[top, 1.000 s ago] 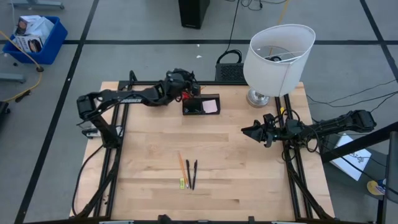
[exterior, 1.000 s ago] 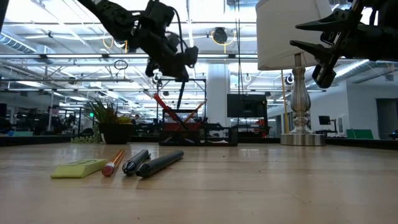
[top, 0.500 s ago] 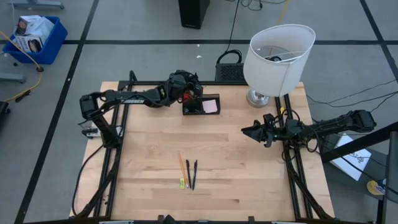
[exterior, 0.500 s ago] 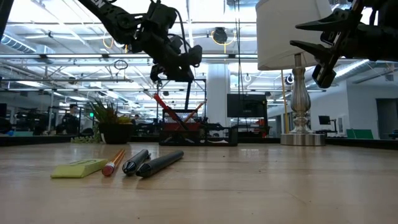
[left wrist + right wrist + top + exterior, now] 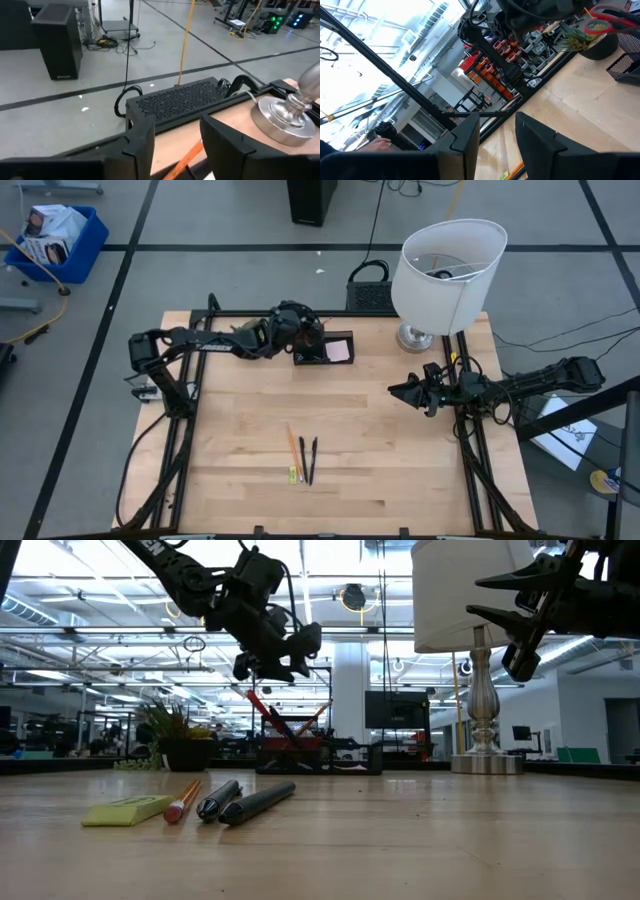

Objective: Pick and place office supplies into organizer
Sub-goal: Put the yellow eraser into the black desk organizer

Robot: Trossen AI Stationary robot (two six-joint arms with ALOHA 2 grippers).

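Wooden table (image 5: 380,450): left pincer (image 5: 312,338) over organizer (image 5: 335,348).

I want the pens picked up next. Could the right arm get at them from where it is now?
Probably yes. The right gripper hangs open above bare table, and nothing stands between it and the pens lying in the open.

Pale matt wood counter (image 5: 380,450) with visible grain, shiny polished metal lamp base (image 5: 287,112), smooth white cloth lampshade (image 5: 447,275), matt black plastic pens (image 5: 245,802), dark perforated metal mesh basket (image 5: 182,98)
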